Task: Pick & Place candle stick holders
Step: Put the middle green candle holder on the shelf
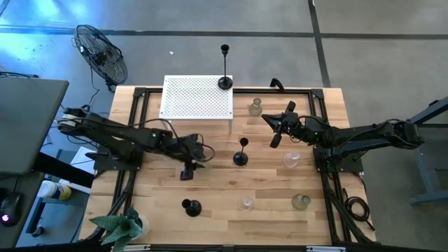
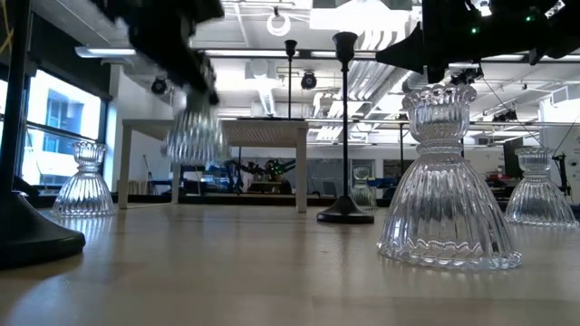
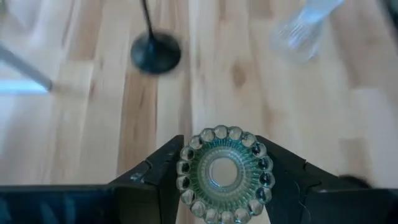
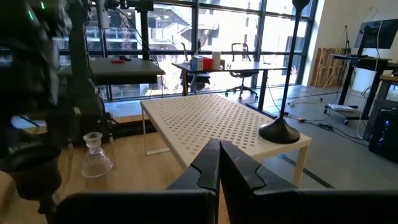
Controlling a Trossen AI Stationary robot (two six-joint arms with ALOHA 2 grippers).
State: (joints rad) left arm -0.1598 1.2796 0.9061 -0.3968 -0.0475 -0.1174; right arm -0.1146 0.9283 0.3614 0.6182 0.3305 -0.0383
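You've got even, bright light on the wooden table [image 1: 210, 189] in the high view, w/ soft short shadows. Low view: ceiling lamps and left-side windows glare; the lifted glass holder [image 2: 194, 136] is motion-smeared. Left wrist view: the black holder [image 3: 155, 51] and boards are blurred, green glass holder [image 3: 224, 174] sharp. Right wrist view: windows bright but clear.

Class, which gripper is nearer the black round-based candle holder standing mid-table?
Left. The left gripper, gripping a pale-green glass holder, sits just beside the black candle holder; the shut right gripper hovers farther off.
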